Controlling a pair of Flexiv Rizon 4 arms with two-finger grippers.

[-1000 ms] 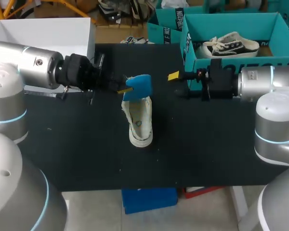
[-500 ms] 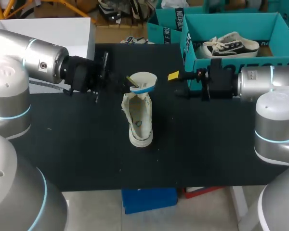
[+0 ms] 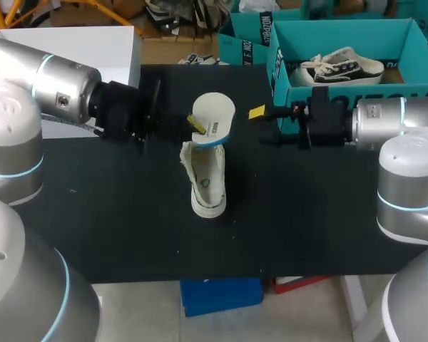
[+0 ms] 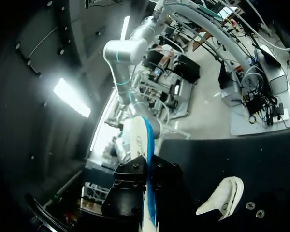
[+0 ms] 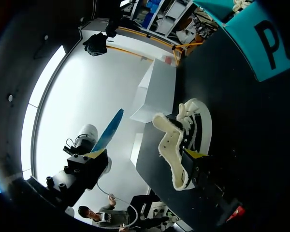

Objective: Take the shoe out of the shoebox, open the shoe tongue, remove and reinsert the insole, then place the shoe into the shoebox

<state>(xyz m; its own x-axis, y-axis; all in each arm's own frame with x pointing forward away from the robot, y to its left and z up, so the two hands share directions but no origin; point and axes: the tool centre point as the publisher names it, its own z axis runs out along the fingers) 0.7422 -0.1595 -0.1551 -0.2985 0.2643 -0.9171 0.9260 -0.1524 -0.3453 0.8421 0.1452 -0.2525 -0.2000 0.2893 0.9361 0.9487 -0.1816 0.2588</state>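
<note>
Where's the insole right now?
In the head view, the insole is off the table, clamped in the left gripper just above the far end of the white shoe at mid-table.

head: even, moderate light from above; black table (image 3: 114, 235) soaks it up, shadows faint | soft highlights on left arm (image 3: 57, 89) casing | left wrist: dim, one harsh glare patch | right wrist: white glare washes out the backdrop behind insole (image 5: 108, 130)

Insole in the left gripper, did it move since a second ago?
Yes. The insole has turned over, blue side to pale side, and edged toward the teal shoebox, while the shoe on the table stayed put.
</note>
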